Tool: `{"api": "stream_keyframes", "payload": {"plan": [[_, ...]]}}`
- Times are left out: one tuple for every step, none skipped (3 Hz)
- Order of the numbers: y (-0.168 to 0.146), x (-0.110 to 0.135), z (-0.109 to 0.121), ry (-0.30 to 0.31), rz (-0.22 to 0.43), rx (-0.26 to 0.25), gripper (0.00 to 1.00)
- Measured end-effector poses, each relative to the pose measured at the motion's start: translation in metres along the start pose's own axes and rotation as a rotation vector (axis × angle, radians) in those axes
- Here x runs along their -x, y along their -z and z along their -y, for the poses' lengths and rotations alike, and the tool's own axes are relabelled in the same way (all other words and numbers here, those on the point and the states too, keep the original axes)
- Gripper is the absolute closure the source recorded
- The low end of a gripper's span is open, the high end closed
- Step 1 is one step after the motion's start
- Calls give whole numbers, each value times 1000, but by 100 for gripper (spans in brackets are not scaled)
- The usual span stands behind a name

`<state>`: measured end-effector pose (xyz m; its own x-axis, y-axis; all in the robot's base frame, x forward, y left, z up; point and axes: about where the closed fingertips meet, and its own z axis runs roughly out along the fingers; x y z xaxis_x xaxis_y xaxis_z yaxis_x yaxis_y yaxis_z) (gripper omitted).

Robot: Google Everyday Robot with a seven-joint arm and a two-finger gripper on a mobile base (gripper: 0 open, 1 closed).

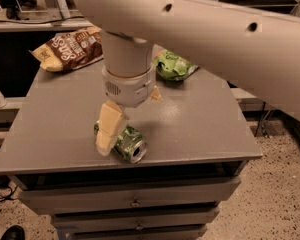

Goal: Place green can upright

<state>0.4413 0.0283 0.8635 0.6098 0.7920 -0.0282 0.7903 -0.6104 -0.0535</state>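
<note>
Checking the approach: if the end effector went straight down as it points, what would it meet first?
Most likely the green can, lying on its side right beneath the end effector; exact depth is unclear.

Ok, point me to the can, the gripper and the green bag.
can (pixel 129 138), camera view, green side near its silver end
gripper (pixel 129 120), camera view, midway between its open fingers, just over the can
green bag (pixel 172 65), camera view, middle of its front

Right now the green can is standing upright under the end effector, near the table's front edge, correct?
No: the green can lies on its side, not upright. The camera view shows it under the end effector, near the table's front edge.
</note>
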Motion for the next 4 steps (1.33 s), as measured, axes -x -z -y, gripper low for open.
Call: {"api": "stream_keyframes", "payload": {"plan": [[-15, 7, -6, -21, 20, 1, 0], [-31, 9, -8, -34, 46, 11, 18], [-35, 8, -8, -55, 61, 31, 42], [-28, 2, -5, -77, 59, 69, 65]]}}
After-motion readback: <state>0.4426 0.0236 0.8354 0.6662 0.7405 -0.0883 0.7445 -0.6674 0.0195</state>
